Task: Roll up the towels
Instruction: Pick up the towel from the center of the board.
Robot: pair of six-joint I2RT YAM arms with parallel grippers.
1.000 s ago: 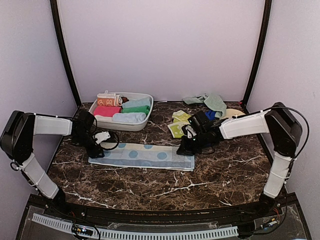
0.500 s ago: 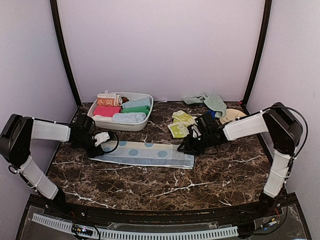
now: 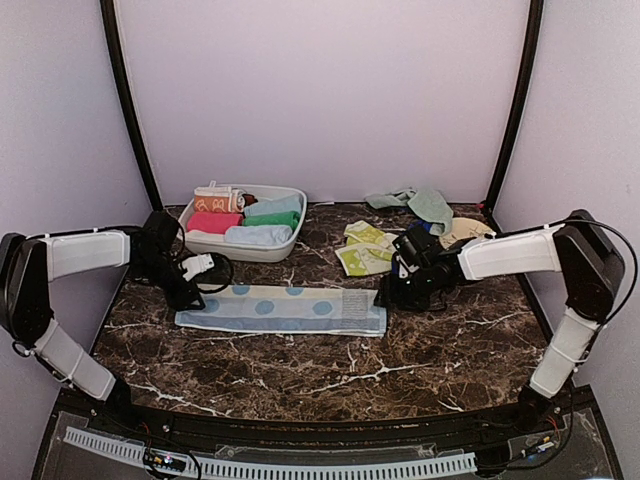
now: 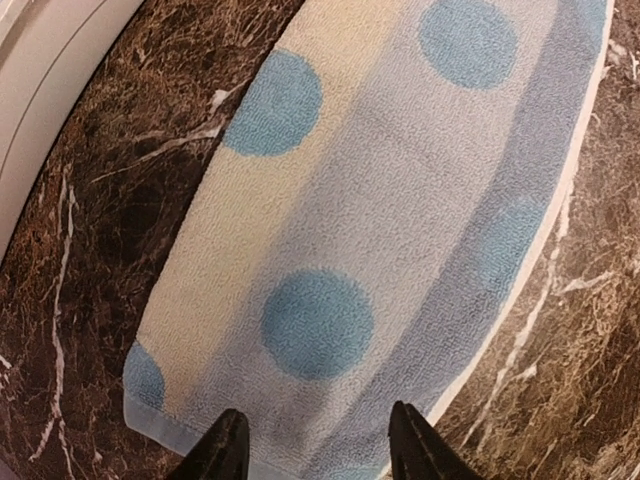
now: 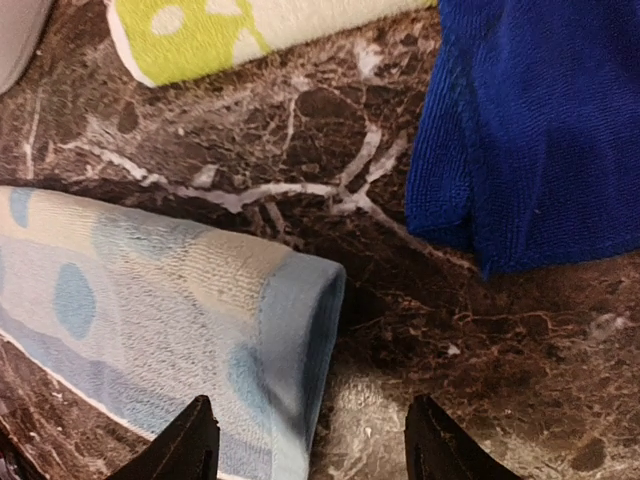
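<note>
A pale blue and cream spotted towel [image 3: 280, 308], folded into a long narrow strip, lay flat on the dark marble surface [image 3: 350, 380] between two robot arms. The left end effector [image 3: 192, 298] hovered over the strip's left end with its fingers spread apart and nothing between them; in the left wrist view the cloth lay smooth beneath the tips. The right end effector [image 3: 386, 296] sat at the strip's right end, fingers likewise spread wide and empty, and in the right wrist view the blue hem there curled up slightly off the marble. A yellow-green towel [image 5: 230, 30] and a dark blue towel [image 5: 540, 120] lay just beyond that end, apart from the strip. Behind the left arm a white tub [image 3: 292, 238] held several rolled towels [image 3: 245, 215]. The spotted towel looked light, soft and limp, with a looped terry weave that should grip itself once turned over but slide on the polished stone. The lifted right hem seemed the natural place to pinch, across the layered edge, so that the roll starts tight and straight.
</note>
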